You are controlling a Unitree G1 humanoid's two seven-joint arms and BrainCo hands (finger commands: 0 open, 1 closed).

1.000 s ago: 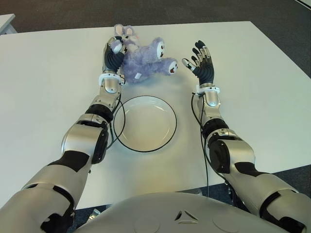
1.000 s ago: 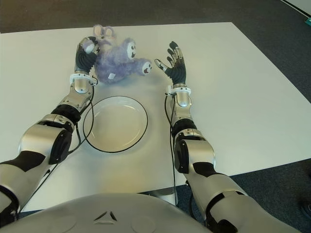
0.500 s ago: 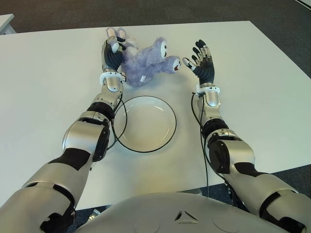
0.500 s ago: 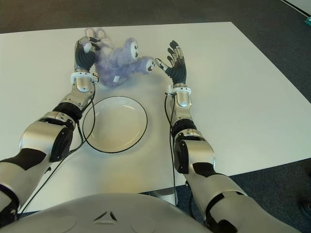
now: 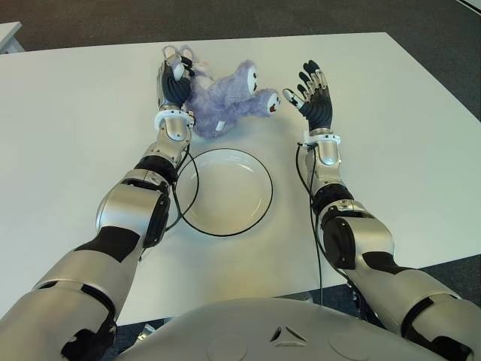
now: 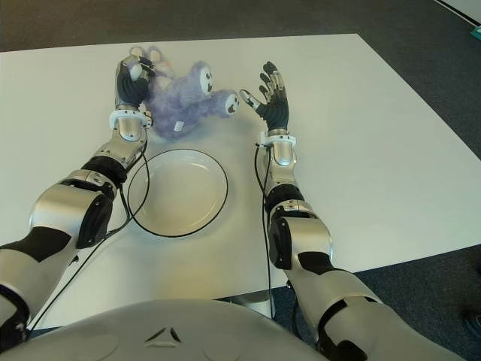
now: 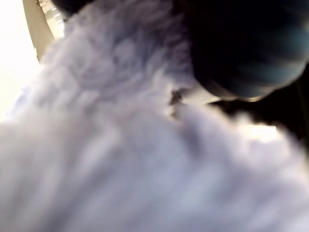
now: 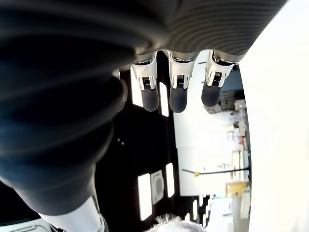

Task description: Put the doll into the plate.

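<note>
A fluffy purple doll (image 5: 223,99) is at the far middle of the white table (image 5: 75,135), beyond the plate. My left hand (image 5: 174,80) is shut on the doll's left end, fingers curled into the fur; the left wrist view is filled with purple plush (image 7: 120,145). The doll's feet point toward my right hand (image 5: 310,94), which is raised just right of them with fingers spread and holds nothing. The white plate (image 5: 259,189) with a dark rim lies bare on the table, nearer to me than the doll, between my two forearms.
Dark carpet (image 5: 301,15) lies beyond the table's far edge. A black cable (image 5: 188,197) from my left arm curves along the plate's left rim. Bare table stretches to the left and right of my arms.
My left hand has shifted the doll slightly toward me over the last second. The doll's feet now point closer to my right hand, which has stayed put.
</note>
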